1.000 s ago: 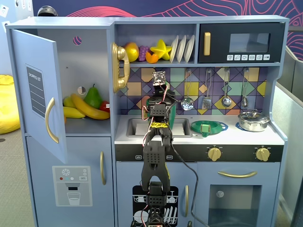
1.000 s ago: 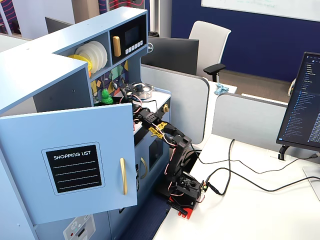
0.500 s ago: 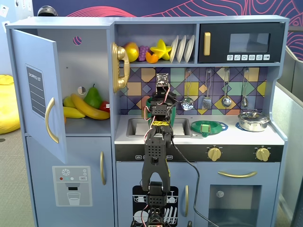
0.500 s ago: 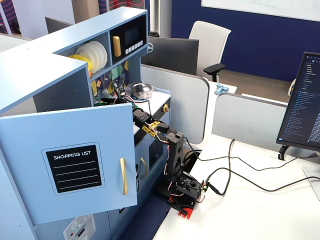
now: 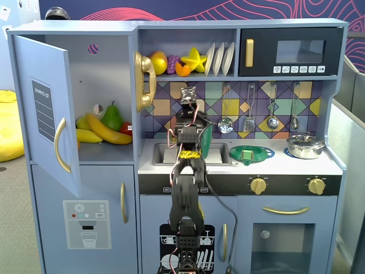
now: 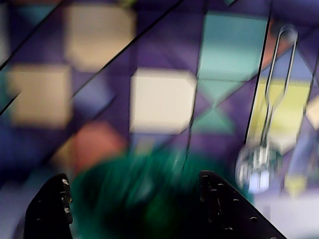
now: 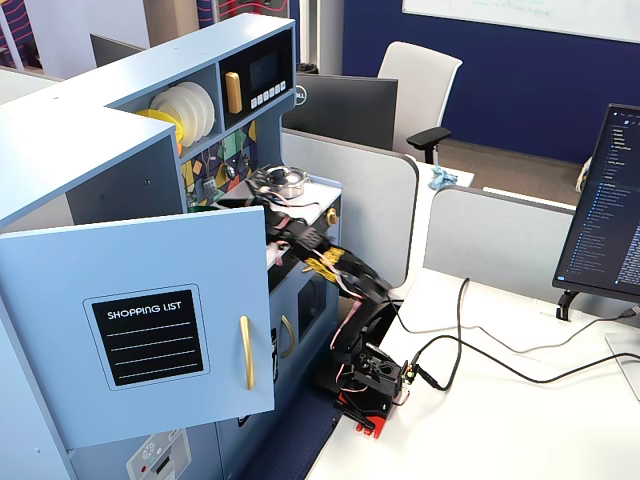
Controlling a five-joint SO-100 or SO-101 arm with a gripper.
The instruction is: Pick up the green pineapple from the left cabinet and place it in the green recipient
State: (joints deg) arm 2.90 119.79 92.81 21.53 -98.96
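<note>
The left cabinet (image 5: 108, 68) stands open, its blue door (image 5: 45, 114) swung out to the left. Inside I see bananas and a dark green pear (image 5: 112, 117). No green pineapple shows in any view. My gripper (image 5: 191, 111) is raised over the sink area and points at the tiled back wall. In the wrist view my gripper (image 6: 133, 177) is open, jaws wide apart. The dark-green recipient (image 6: 149, 199) is a blur low between and beyond them. In a fixed view only a sliver of the recipient (image 5: 207, 136) shows beside the arm. I cannot tell what is inside it.
A flat green dish with a blue rim (image 5: 251, 153) and a steel pot (image 5: 305, 145) sit on the counter to the right. Utensils hang on the back wall (image 5: 249, 117). The black microwave (image 5: 291, 52) is at the upper right. The open door (image 7: 150, 330) hides my gripper in the side fixed view.
</note>
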